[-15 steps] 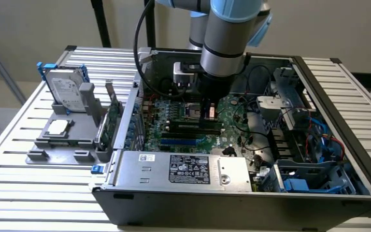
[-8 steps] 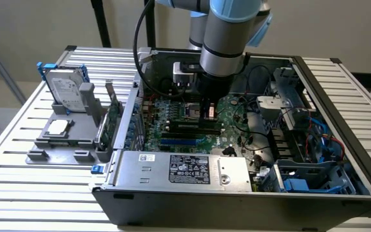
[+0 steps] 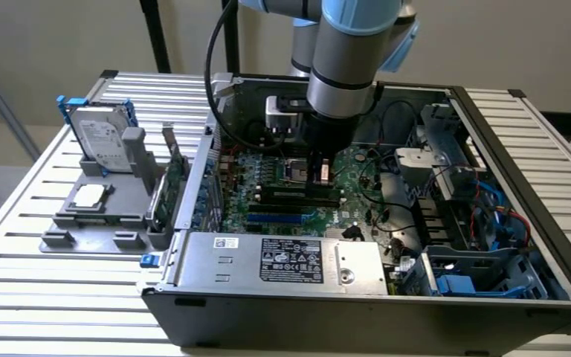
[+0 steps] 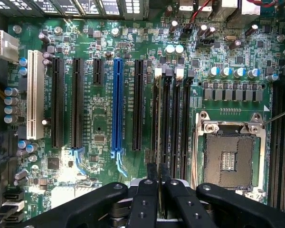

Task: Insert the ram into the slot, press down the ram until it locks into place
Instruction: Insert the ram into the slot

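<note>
The ram was made out edge-on in its slot, one end hidden by the end effector clamped narrowly on it, beside the CPU socket.

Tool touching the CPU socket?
Apart. In the wrist view the tool is over the memory slots, and more slots lie between it and the CPU socket.
</note>
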`<state>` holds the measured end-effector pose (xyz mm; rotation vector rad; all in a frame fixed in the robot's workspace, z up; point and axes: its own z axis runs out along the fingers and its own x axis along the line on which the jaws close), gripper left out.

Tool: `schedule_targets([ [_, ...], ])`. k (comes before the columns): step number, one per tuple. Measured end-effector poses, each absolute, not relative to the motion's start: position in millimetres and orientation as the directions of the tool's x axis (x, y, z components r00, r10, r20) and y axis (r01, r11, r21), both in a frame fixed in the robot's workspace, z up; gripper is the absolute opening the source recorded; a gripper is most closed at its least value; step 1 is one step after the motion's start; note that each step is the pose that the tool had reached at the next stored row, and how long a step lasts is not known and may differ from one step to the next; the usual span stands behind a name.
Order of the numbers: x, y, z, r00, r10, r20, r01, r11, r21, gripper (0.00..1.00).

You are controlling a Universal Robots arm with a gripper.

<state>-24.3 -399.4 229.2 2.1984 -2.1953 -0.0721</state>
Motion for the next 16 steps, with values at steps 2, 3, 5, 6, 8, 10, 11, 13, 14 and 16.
schedule_targets([
  [2,-24.3,-399.0,228.7,0.001,-1.0,-0.009,-0.998,-0.002,0.057,0.13],
  [3,-24.3,-398.8,228.3,0.001,-1.0,-0.009,-0.998,-0.002,0.057,0.13],
  [5,-24.3,-398.5,227.7,0.001,-1.0,-0.009,-0.998,-0.002,0.056,0.13],
  [6,-24.3,-398.4,227.6,0.001,-1.0,-0.009,-0.998,-0.002,0.056,0.13],
  [8,-24.3,-398.4,227.5,0.001,-1.0,-0.008,-0.998,-0.002,0.056,0.13],
  [10,-24.3,-398.3,227.5,0.002,-1.0,-0.007,-0.998,-0.002,0.056,0.13],
  [11,-24.3,-398.3,227.5,0.002,-1.0,-0.007,-0.998,-0.002,0.056,0.13],
  [13,-24.3,-398.3,227.5,0.004,-1.0,-0.005,-0.998,-0.004,0.056,0.13],
  [14,-24.3,-398.3,227.5,0.005,-1.0,-0.004,-0.998,-0.005,0.056,0.13],
  [16,-24.3,-398.3,227.5,0.008,-1.0,-0.003,-0.998,-0.009,0.056,0.13],
])
